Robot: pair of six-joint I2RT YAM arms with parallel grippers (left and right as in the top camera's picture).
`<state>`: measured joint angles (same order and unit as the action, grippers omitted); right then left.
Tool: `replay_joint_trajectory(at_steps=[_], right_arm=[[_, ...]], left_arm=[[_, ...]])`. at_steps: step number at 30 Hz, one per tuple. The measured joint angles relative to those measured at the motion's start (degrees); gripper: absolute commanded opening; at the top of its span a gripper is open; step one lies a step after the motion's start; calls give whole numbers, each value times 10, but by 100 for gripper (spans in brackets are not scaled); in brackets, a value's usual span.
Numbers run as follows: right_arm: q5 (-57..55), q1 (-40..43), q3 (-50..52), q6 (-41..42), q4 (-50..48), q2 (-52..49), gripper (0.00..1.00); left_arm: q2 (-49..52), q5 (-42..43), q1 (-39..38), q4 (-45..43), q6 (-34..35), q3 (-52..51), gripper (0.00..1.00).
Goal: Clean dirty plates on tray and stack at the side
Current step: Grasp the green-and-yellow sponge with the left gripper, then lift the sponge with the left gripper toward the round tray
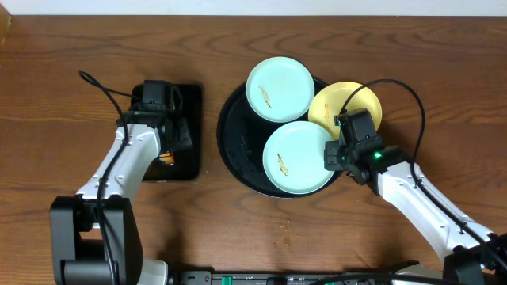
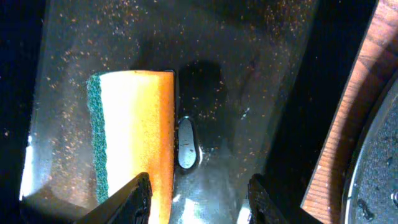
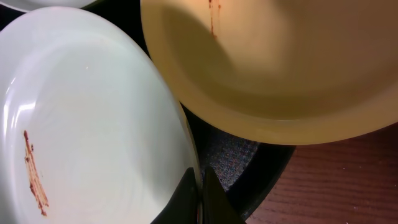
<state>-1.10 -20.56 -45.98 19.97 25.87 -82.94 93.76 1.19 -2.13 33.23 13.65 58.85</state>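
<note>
Closest to the front edge, the right hand (image 3: 200, 190) is pinched onto the rim of the front mint plate (image 1: 295, 158), which is smeared brown. It's on the round tray (image 1: 236, 142), middle of the bench (image 1: 63, 47), with the other mint plate (image 1: 280, 89) and yellow plate (image 1: 352, 101) further back. Left hand (image 2: 198, 196) is half open over the sponge (image 2: 134, 130) in the small tray (image 1: 192, 99), left side.

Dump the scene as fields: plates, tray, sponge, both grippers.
tray: round, black
far mint plate: on tray, brown smear
near mint plate: on tray, brown smear
yellow plate: overhangs tray rim, small smear
small tray: beside tray, holds sponge
left gripper: open, over sponge
right gripper: shut on near mint plate's rim
stacked at side: none yet
</note>
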Motion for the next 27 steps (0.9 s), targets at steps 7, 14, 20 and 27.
replay_joint_trajectory(at_steps=[7, 14, 20, 27], right_arm=[[0, 0, 0, 0, 0, 0, 1], [0, 0, 0, 0, 2, 0, 1], [0, 0, 0, 0, 3, 0, 1], [0, 0, 0, 0, 7, 0, 1]], left_arm=[[-3, -4, 2, 2, -4, 2, 39], [-48, -60, 13, 17, -4, 11, 31], [-35, -137, 14, 24, 38, 5, 21], [5, -166, 35, 25, 94, -3, 13]])
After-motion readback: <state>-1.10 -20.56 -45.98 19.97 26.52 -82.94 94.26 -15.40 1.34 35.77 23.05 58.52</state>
